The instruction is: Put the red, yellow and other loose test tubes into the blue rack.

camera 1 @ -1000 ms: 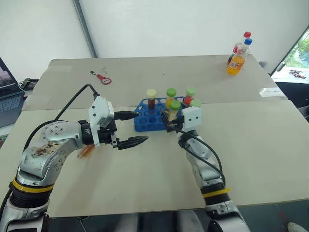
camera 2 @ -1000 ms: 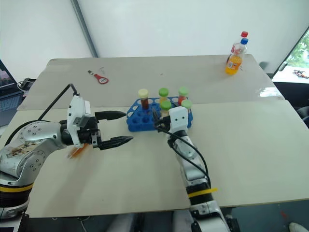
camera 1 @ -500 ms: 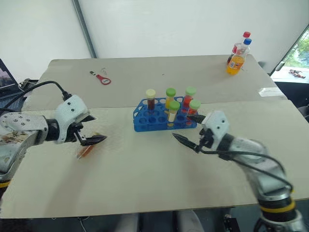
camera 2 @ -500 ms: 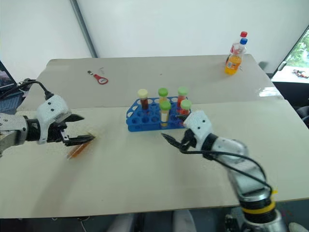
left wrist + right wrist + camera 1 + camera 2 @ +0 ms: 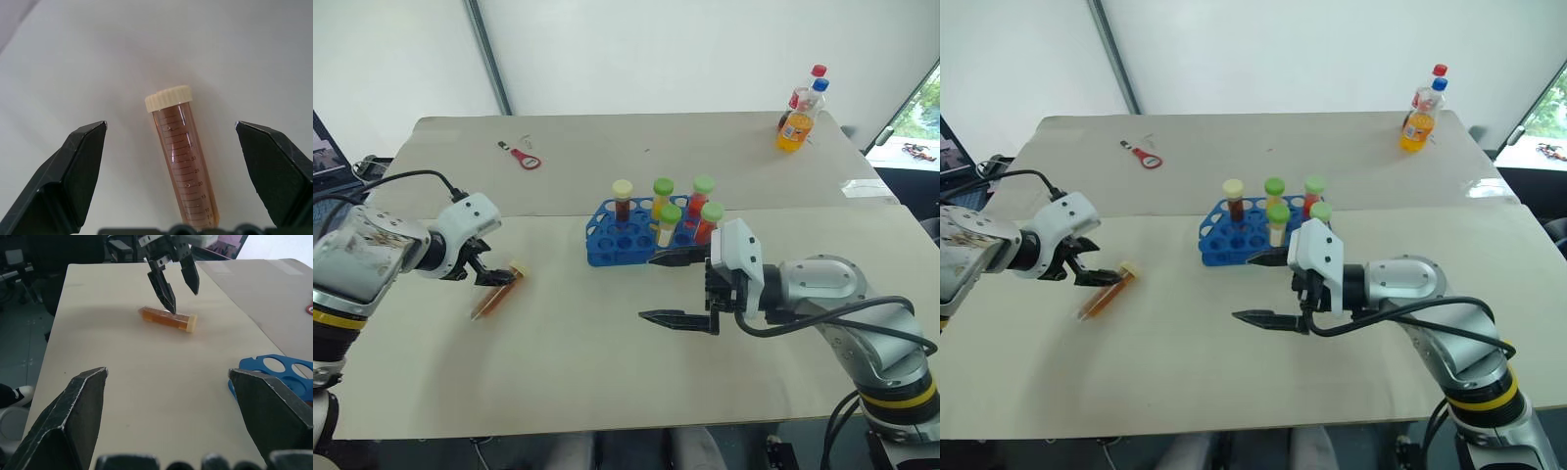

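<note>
The blue rack (image 5: pixel 625 241) stands mid-table with several capped tubes upright in it. One loose test tube (image 5: pixel 493 295), amber-brown with a cream cap, lies flat on the table at the left. My left gripper (image 5: pixel 497 277) points down over its capped end, open. In the left wrist view the tube (image 5: pixel 185 171) lies between the two fingers of the left gripper (image 5: pixel 170 125), with a gap on each side. My right gripper (image 5: pixel 672 289) hovers in front of the rack, pointing left, open and empty. The right wrist view shows the tube (image 5: pixel 166 317) beneath the left gripper (image 5: pixel 175 290).
Two drink bottles (image 5: pixel 801 114) stand at the far right corner. A red opener (image 5: pixel 523 158) lies far left on the back table. A laptop (image 5: pixel 327 155) sits off the left edge. A seam (image 5: pixel 803 208) joins the two tabletops behind the rack.
My left arm swung left and down to the lying tube, its gripper tipping downward. My right gripper drew back from the rack toward me and turned to point left.
</note>
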